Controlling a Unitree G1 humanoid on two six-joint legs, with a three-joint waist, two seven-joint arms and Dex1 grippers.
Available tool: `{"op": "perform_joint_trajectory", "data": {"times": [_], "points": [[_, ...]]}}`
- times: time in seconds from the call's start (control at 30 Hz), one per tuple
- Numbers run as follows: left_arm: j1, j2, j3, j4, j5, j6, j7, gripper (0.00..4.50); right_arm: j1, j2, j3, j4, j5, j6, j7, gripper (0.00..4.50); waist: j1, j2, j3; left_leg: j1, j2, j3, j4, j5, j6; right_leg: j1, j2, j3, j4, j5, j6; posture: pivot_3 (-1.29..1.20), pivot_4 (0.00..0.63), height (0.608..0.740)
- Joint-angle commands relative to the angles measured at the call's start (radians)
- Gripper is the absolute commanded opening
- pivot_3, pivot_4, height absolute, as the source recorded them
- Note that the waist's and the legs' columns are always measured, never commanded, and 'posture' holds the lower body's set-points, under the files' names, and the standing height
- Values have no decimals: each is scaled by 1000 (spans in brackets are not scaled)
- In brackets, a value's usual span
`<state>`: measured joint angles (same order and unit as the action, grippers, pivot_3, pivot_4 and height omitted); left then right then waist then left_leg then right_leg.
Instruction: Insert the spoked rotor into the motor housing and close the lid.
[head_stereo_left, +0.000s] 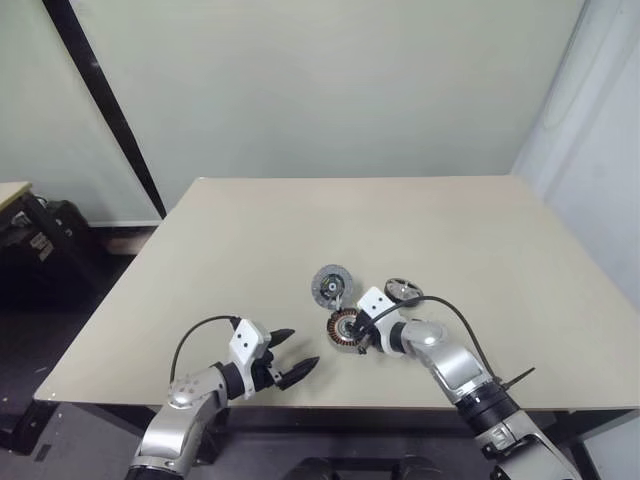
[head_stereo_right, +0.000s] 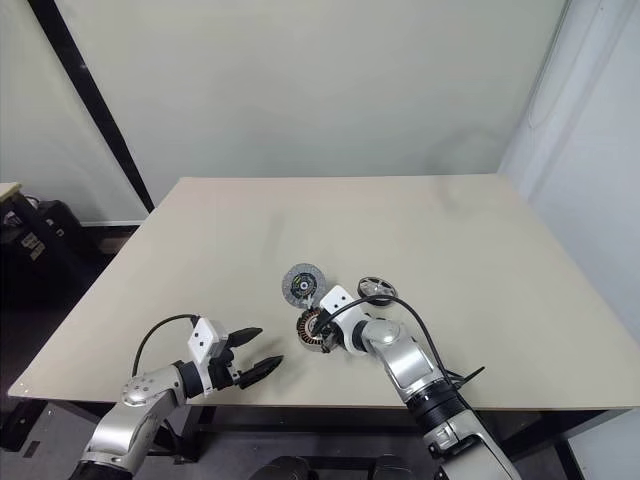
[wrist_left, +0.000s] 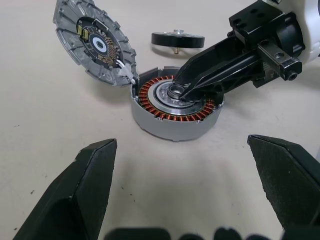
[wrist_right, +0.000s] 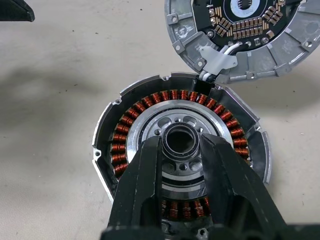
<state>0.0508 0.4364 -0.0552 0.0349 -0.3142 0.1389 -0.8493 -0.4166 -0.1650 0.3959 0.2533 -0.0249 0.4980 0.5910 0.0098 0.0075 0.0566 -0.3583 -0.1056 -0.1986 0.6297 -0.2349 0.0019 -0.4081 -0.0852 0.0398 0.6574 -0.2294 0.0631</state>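
The right gripper reaches into the motor housing, its narrowed fingers seemingly pinching a small metal ring at the hub. The lid leans open beside it; the spoked rotor lies just beyond. The left gripper hovers nearby, wide open and empty.

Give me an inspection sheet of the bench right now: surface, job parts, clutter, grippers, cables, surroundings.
Surface: beige table, flat.
Motor housing: open, copper coils exposed, no rotor inside.
Lid: tipped up beside the housing, circuit face showing, joined by white wires.
Spoked rotor: lying on the table behind the housing.
Clutter: nothing seen.
Left gripper: open, apart from the parts.
Right gripper: fingers closed on the small ring at the housing's centre.
Cables: black cable loops on both forearms.
Surroundings: pale wall, dark items on the floor at left.
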Motion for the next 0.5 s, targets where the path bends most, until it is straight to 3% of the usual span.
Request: {"op": "perform_joint_trajectory", "data": {"times": [0.03,0.13,0.37,0.5], "points": [[-11,2,20,-21,-2,-24,4,4500,-22,10,-6,-6,-3,-18,3,803,0,0,0,0,0,0,0,0,0,0,0,0,0,0,0,0,0,740],[-12,1,19,-21,0,-27,5,4500,-21,13,-9,-1,-6,-19,3,803,0,0,0,0,0,0,0,0,0,0,0,0,0,0,0,0,0,740],[-10,0,18,-21,0,-30,6,4500,-17,19,-24,-31,1,-9,0,3243,-1,0,0,0,0,0,0,0,0,0,0,0,0,0,0,0,0,740],[-9,0,15,-23,1,-30,7,4500,-13,17,-36,-101,22,33,16,3243,-1,0,0,0,0,0,0,0,0,0,0,0,0,0,0,0,0,740]]}}
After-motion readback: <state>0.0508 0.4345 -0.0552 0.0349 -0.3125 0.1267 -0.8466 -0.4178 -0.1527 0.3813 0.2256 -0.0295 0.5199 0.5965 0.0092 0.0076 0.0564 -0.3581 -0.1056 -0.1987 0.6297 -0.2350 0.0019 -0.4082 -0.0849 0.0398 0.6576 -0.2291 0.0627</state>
